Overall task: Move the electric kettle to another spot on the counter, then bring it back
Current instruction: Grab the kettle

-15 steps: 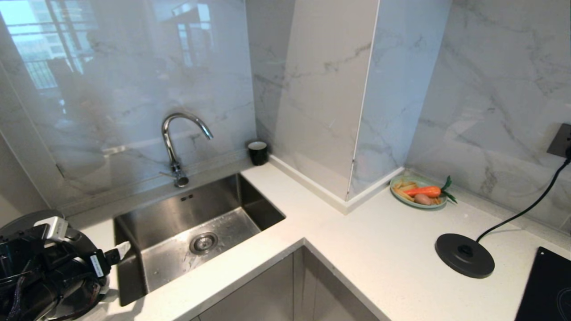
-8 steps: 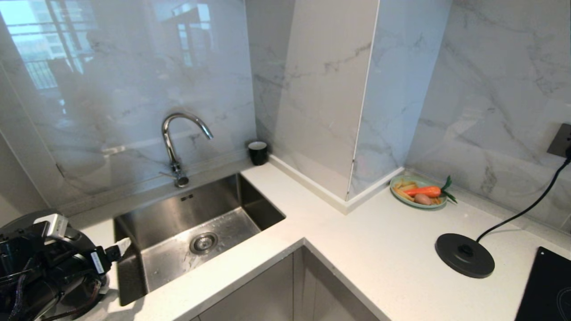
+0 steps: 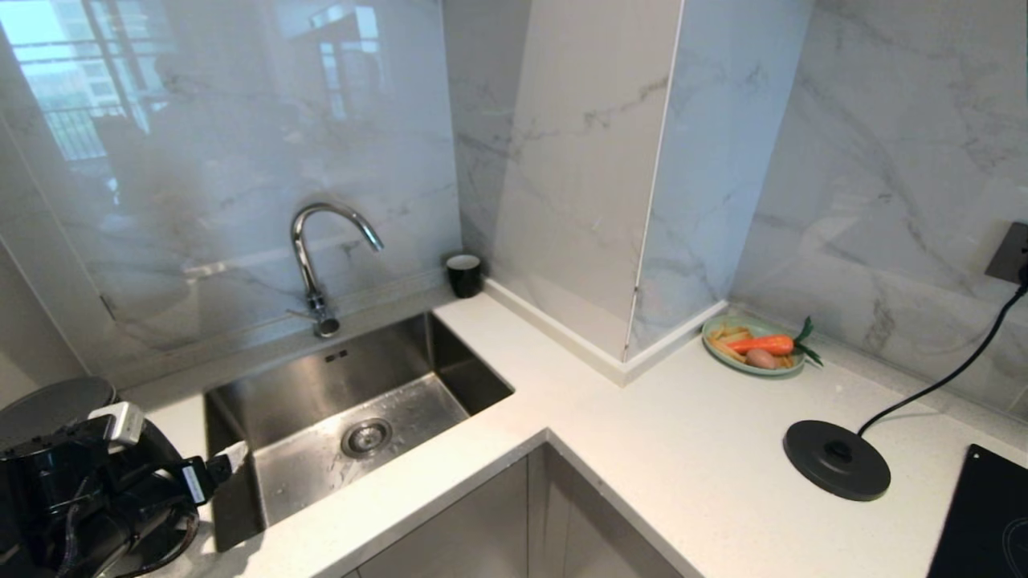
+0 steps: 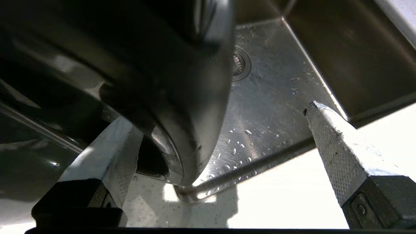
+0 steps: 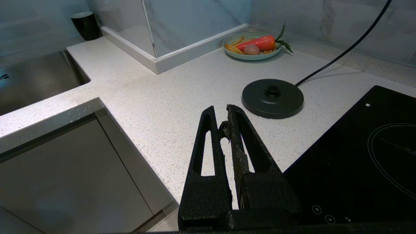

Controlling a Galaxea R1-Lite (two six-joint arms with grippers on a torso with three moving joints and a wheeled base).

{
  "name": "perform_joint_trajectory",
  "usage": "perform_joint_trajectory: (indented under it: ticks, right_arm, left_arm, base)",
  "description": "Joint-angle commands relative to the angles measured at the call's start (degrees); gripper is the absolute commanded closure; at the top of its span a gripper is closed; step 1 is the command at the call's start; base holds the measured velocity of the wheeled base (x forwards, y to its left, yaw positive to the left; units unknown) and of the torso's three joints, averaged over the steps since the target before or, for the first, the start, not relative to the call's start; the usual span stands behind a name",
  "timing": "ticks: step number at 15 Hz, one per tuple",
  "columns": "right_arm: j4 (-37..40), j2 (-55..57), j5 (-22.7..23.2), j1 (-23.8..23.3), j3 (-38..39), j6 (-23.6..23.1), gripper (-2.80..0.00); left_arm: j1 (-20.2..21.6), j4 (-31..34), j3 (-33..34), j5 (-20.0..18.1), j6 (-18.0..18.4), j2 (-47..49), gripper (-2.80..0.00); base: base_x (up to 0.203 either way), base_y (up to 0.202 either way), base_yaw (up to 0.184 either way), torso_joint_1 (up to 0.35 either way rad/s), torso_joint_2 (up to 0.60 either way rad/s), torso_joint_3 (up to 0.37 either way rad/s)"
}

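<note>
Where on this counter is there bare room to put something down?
The widest bare patch of counter lies between the sink, the plate of vegetables and the round black base. Left of the sink is crowded: the kettle and left gripper sit there.

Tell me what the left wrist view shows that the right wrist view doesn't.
Only the left wrist view: the glossy black plastic electric kettle close up, between the open left gripper's white fingers, and the steel sink's drain.

Only the right wrist view: the shut right gripper, flat round black corded base disc, green plate of vegetables, black glass hob.

Both: the white speckled stone counter and sink.
</note>
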Motion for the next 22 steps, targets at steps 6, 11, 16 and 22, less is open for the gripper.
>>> perform_joint_trajectory:
  ticks: [6,11,16,22]
  right_arm:
    - [0.00,-0.02,0.00,0.00,0.00,0.00,0.00]
    - [0.00,-0.02,0.06,0.00,0.00,0.00,0.00]
    - [0.00,-0.02,0.00,0.00,0.00,0.00,0.00]
    - [0.00,-0.02,0.03,0.00,0.00,0.09,0.00]
  left_arm:
    - [-0.10,-0.53,-2.37,0.05,-0.36,0.76,-2.80]
    - [-0.10,-0.53,-5.01,0.05,-0.42,-0.99,-2.80]
    - [0.07,-0.53,-6.68,0.05,-0.36,-0.78,-2.80]
    - [0.16,-0.53,-7.52,0.05,-0.44,-0.21,-2.80]
  base:
    - [0.000,0.000,0.000,0.000,0.00,0.000]
    - [0.000,0.000,0.000,0.000,0.00,0.000]
    - [0.000,0.000,0.000,0.000,0.00,0.000]
    - [0.000,0.000,0.000,0.000,0.00,0.000]
